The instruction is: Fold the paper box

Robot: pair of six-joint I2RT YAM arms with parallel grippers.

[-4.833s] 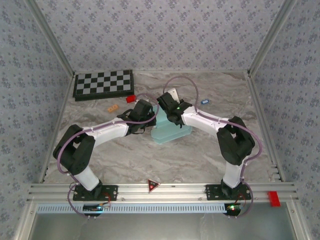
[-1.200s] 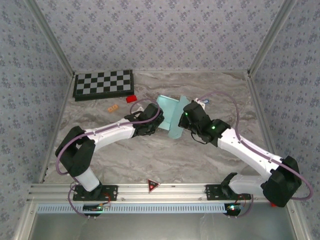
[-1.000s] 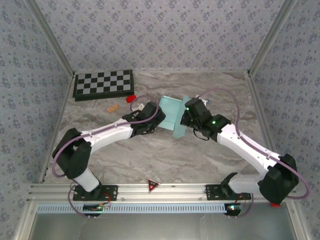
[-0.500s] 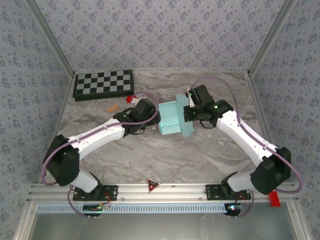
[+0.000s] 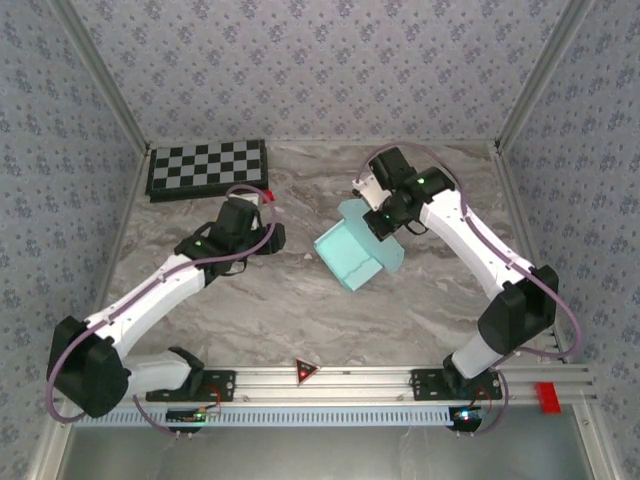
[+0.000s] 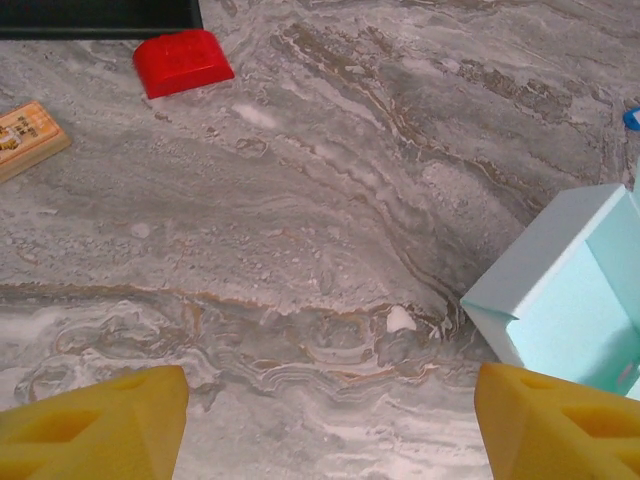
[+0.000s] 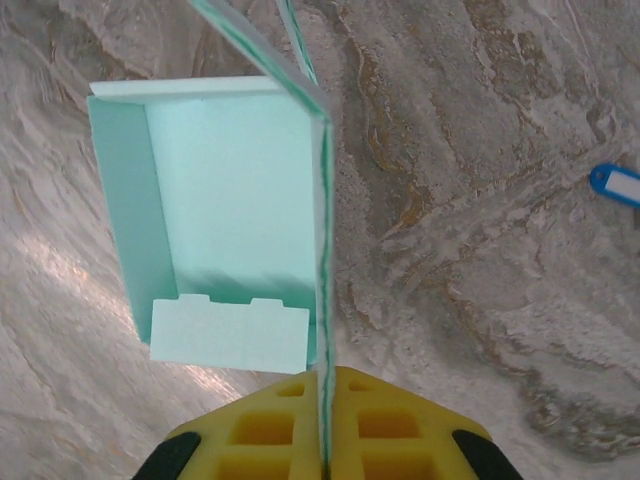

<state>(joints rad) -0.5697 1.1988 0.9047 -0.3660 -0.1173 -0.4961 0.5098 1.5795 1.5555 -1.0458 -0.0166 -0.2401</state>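
right pincer (image 7: pixel 322 402) stays clamped on an upright panel of the paper box (image 5: pixel 350 255), now turned at mid-table. left pincer (image 6: pixel 330 420), jaws apart, has backed away toward the red block (image 6: pixel 183 62), so one grip alone steadies the box, still open and unfinished.

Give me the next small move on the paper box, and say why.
Probably slide the open left gripper rightward to the pale cyan card box to brace its near corner. The right gripper is shut on one side panel, the tabbed flap looks untucked, and the left one hangs over bare marble tabletop.
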